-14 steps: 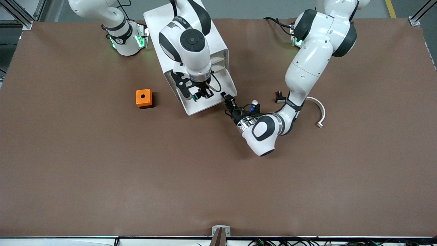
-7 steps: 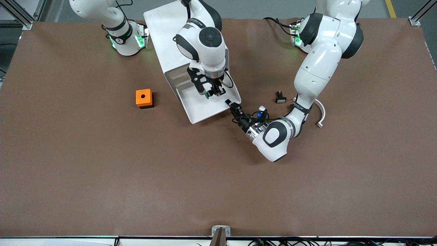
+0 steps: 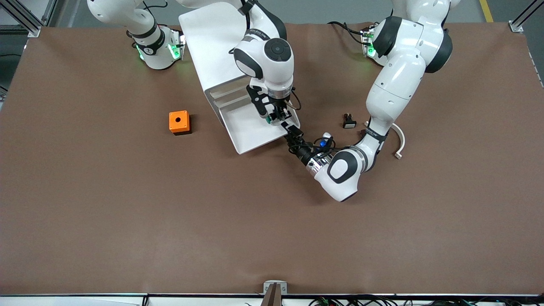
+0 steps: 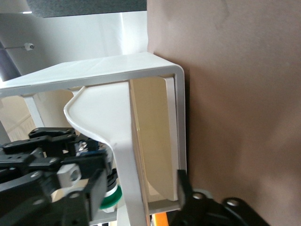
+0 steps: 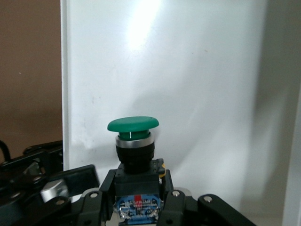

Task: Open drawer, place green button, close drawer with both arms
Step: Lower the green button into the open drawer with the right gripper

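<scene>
- My right gripper [image 3: 277, 118] hangs over the open drawer [image 3: 250, 131], a little above the middle of the front view, its fingers [image 5: 171, 200] clamped on the black body of the button [image 5: 134, 143].
- In the right wrist view the button stands low in the middle of the frame, green cap up, blue base sunk between the fingers, with the drawer's white floor filling the frame around it.
- In the front view only a spot of its green cap [image 3: 268, 121] shows under the gripper, over the corner of the drawer at the left arm's end.
- My left gripper [image 3: 292, 131] sits at that same corner, just below and to the right of the right gripper in the frame, and its fingers are opening at the drawer's front edge.
- One black fingertip [image 4: 183, 186] shows at the bottom of the left wrist view, against the drawer's rim [image 4: 181, 141].
- The drawer is pulled out of the foot of the cabinet [image 3: 212, 46], which rises toward the top of the frame.
- An orange box [image 3: 178, 122] sits mid-left of the frame, well apart from the cabinet.
- A small black switch [image 3: 349, 122] lies to the right, beside my left arm's forearm [image 3: 389, 91].
- A curved white piece [image 3: 398, 138] lies just past the forearm, further right.
</scene>
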Robot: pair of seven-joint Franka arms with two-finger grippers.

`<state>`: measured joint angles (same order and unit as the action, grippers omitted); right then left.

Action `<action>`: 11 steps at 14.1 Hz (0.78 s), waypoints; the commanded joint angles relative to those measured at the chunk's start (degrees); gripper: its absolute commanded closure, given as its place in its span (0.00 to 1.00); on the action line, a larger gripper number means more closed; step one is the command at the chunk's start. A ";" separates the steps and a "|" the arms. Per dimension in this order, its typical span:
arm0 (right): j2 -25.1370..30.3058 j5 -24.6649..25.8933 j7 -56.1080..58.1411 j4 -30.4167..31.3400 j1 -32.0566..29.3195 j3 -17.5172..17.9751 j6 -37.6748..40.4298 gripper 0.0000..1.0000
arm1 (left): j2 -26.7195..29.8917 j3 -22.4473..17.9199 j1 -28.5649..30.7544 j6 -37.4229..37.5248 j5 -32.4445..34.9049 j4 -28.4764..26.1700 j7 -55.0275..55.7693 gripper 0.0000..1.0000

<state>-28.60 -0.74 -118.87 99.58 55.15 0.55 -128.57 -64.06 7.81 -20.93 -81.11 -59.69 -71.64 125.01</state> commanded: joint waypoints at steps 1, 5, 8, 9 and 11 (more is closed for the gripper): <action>-2.68 1.44 -2.42 -2.10 1.10 -0.55 -0.80 1.00 | -0.02 -0.08 1.67 -0.10 -1.39 0.88 -3.01 0.08; -3.22 1.70 -2.42 -2.90 0.93 -0.64 -0.37 0.00 | 0.07 0.10 5.01 -0.19 -3.32 0.97 -7.49 0.03; -2.52 1.61 -0.33 -6.58 -1.52 -0.81 2.17 0.00 | 1.21 0.01 6.34 -0.19 -3.24 1.94 -15.37 0.02; -2.43 1.44 2.82 -8.59 -2.49 -0.72 4.97 0.00 | 1.82 -0.08 6.34 -0.19 -2.72 2.03 -19.93 0.01; -1.38 1.26 9.41 -11.85 -5.03 -0.81 10.69 0.00 | 3.05 -1.91 6.17 -0.19 -2.45 2.29 -28.47 0.01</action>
<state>-30.61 0.13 -114.64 91.32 53.01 -0.78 -122.74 -63.10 7.55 -14.24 -81.23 -62.00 -69.15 103.28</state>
